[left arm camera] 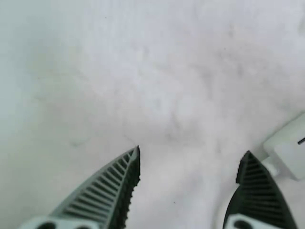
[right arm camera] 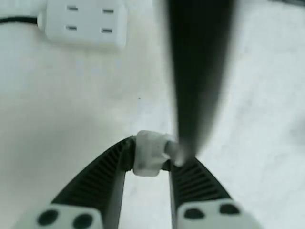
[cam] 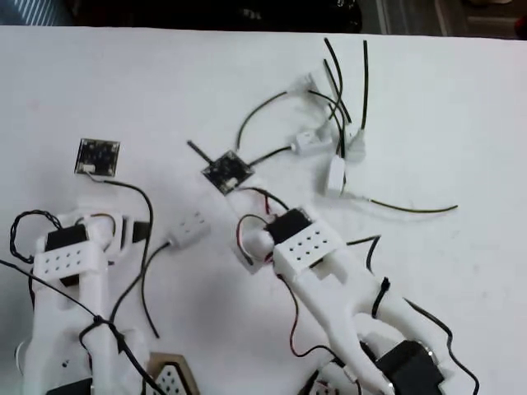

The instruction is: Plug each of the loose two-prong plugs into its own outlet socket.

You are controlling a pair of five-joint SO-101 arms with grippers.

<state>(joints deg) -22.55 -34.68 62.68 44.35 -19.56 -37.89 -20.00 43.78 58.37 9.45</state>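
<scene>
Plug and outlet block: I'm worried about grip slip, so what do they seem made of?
The plug looks like smooth white moulded plastic, rounded edges, soft sheen; its black cord is probably rubber-sheathed. The outlet block is likely the same white plastic, matte, with rounded corners and clean slots.

- The outlet block (right arm camera: pixel 83 21) is cut off by the edge of the right wrist view.
- The prongs of the plug (right arm camera: pixel 147 152) clamped in the right claw (right arm camera: pixel 151 156) cannot be made out; its cable (right arm camera: pixel 200 71) is blurred to a dark band.
- A white block (left arm camera: pixel 288 150) is cut by the left wrist view's edge; its kind cannot be told.
</scene>
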